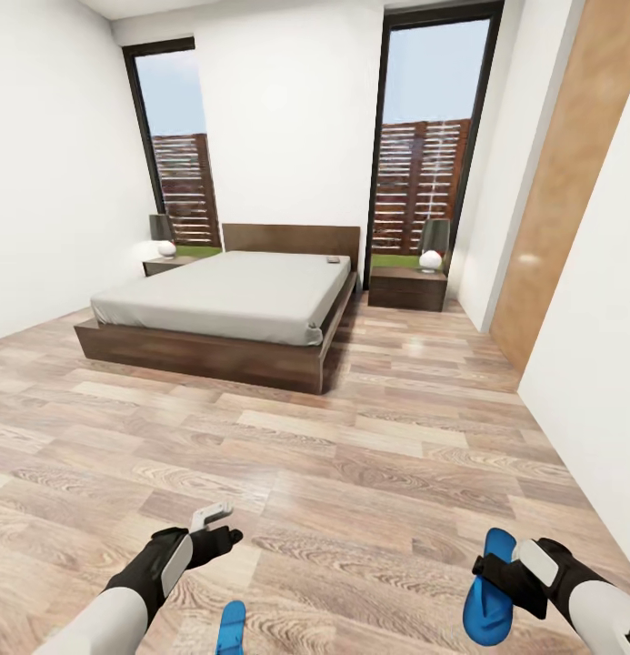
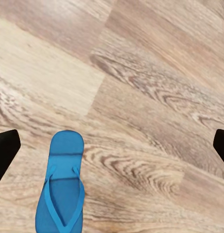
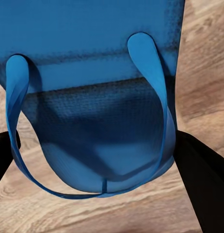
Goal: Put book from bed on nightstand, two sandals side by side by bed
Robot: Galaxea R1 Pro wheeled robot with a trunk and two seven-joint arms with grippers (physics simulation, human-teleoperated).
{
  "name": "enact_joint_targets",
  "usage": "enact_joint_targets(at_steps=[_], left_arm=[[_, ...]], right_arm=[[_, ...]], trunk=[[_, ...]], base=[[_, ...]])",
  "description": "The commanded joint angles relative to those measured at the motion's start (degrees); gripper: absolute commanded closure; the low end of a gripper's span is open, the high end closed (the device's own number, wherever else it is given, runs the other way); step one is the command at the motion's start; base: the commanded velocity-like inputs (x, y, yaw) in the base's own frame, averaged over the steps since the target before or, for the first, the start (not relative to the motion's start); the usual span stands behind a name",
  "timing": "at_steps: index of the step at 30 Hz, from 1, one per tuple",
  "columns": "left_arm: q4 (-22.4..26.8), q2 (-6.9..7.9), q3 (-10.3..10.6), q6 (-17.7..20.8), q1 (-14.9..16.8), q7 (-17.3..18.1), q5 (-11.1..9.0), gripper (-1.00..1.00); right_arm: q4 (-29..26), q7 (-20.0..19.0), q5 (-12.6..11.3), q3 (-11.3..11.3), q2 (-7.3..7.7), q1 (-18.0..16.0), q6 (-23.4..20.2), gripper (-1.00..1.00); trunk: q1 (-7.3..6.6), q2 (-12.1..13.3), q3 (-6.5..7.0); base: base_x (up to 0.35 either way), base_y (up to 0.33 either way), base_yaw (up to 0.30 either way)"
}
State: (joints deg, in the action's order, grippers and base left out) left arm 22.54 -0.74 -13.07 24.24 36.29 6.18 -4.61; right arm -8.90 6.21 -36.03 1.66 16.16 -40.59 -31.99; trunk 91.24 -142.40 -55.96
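Sandal sits clamped in our right gripper; second sandal lies on floor under our wide-open left gripper. Thin-strap grip might slip during carry toward bed.

Two bright blue flat flip-flop sandals are showing: one and another. One large low bed with a light-grey mattress is standing. Two dark wooden nightstands are flanking it, carrying two dark-shaded lamps. Two tall windows are showing.
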Motion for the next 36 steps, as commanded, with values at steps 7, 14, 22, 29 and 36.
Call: enact_joint_targets(at_steps=[7,14,22,29,36], left_arm=[[0.1,-0.09,-0.2,0.6,0.0,0.0,-0.3,-1.00],[0.0,0.10,-0.2,0.4,0.0,-0.1,-0.2,-1.00],[0.0,0.14,-0.2,0.4,0.0,0.1,-0.2,-1.00],[0.0,0.17,-0.1,0.4,0.0,0.2,-0.2,-1.00],[0.0,0.19,-0.1,0.4,0.0,0.2,-0.2,-1.00]], right_arm=[[-0.2,0.5,-0.6,0.2,0.01,0.0,-0.2,1.00],[-0.2,0.5,-0.7,0.3,-0.06,0.0,-0.2,1.00],[-0.2,0.5,-0.7,0.4,-0.07,0.0,-0.1,1.00],[-0.2,0.5,-0.7,0.4,-0.07,0.0,0.0,1.00],[-0.2,0.5,-0.7,0.4,-0.13,0.0,0.1,1.00]], trunk=[[0.56,-0.9,-1.53],[0.74,-1.0,-3.08],[0.95,-1.1,-4.85],[1.13,-1.2,-6.40],[1.31,-1.3,-7.95]], base=[[0.000,0.000,0.000],[0.000,0.000,0.000],[0.000,0.000,0.000],[0.000,0.000,0.000],[0.000,0.000,0.000]])
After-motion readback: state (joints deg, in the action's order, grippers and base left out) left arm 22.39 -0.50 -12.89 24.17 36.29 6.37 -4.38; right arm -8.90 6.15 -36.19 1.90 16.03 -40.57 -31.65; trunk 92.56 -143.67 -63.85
